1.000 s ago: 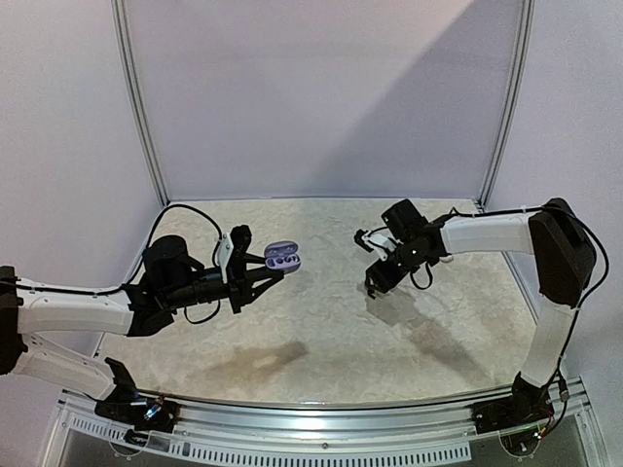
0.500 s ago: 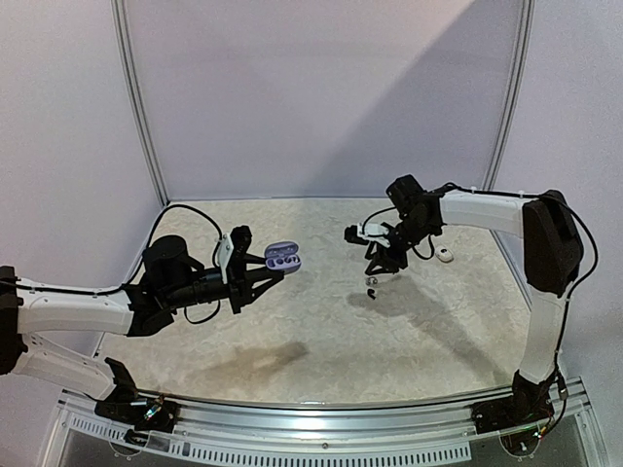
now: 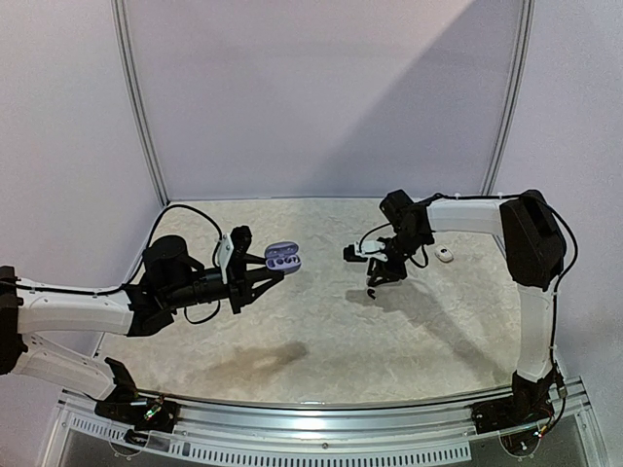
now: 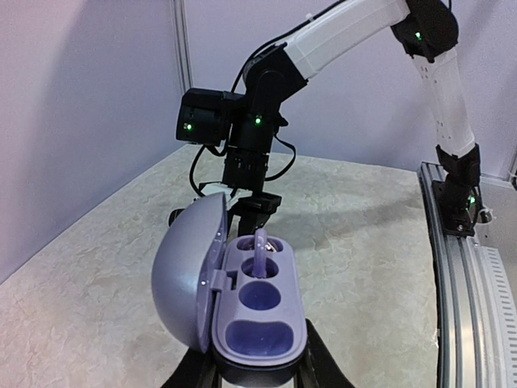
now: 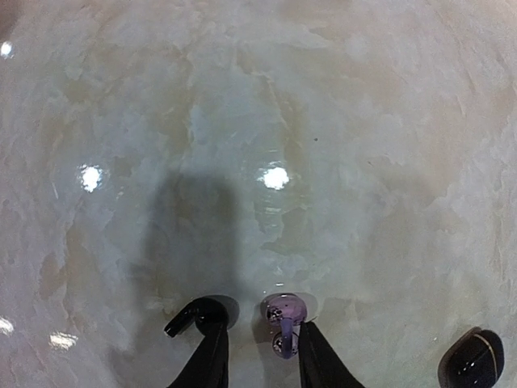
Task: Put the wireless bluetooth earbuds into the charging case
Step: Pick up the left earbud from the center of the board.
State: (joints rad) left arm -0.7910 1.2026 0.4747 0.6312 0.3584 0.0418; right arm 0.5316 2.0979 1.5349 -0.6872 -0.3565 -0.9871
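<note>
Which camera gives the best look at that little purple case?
The left wrist view: the open charging case fills the foreground, close and sharp. The top view shows it small and far; the right wrist view misses it.

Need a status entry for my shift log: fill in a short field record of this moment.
left gripper: shut on the charging case, held above the table
case lid: open
far socket: seated earbud, purple
near socket: empty
right gripper: open, low over the table, fingers either side of the loose purple earbud
white oval object: lies on the table, right of the right gripper
dark rounded object: edge of right wrist view, unidentified
</note>
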